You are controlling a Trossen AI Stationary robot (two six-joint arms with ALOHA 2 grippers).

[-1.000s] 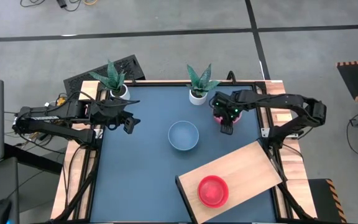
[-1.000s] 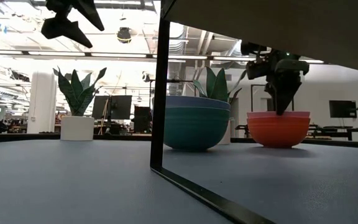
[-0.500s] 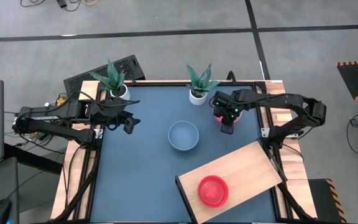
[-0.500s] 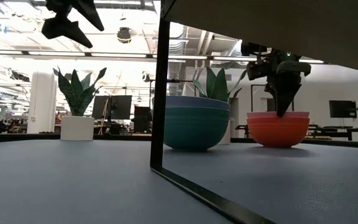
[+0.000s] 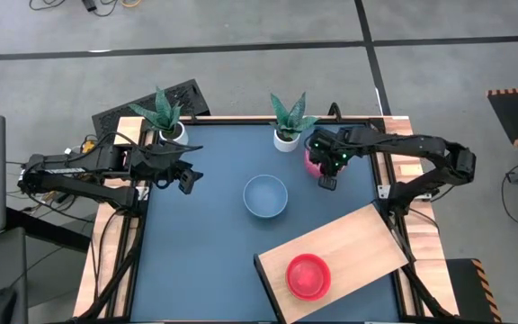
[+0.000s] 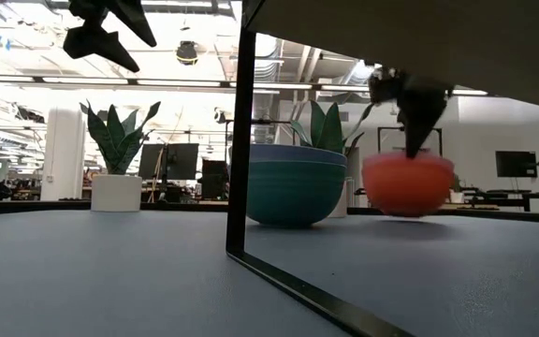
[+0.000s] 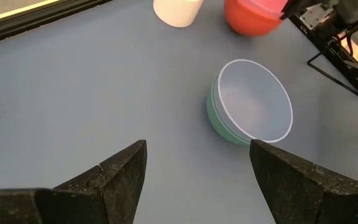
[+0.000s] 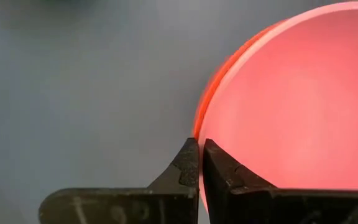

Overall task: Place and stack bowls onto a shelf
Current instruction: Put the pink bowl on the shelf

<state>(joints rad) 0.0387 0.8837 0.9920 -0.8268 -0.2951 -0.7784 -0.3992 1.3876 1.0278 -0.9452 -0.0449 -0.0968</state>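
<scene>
The right gripper (image 5: 327, 180) is clamped on the rim of the pink bowl (image 8: 291, 99), its two fingers (image 8: 191, 163) pressed together over the edge. In the low view that bowl (image 6: 407, 184) hangs clear of the table (image 5: 205, 243), blurred, with the gripper (image 6: 410, 140) on its rim from above. An orange-red outer wall shows under the pink rim, so it may be two nested bowls; I cannot tell for sure. It sits just right of the middle plant pot (image 5: 286, 139).

The blue bowl (image 5: 265, 196) rests on the table in front of that pot, nested in a teal bowl (image 6: 293, 192) whose wall shows below the blue rim.

The shelf (image 5: 367, 243) lies aslant, well in front of the pot and to its right, with a red bowl (image 5: 308, 275) on its near end.

The left gripper (image 5: 185, 179) waits in the air left of the blue bowl, fingers (image 7: 107, 180) spread wide apart, near a second pot (image 5: 174, 133).
</scene>
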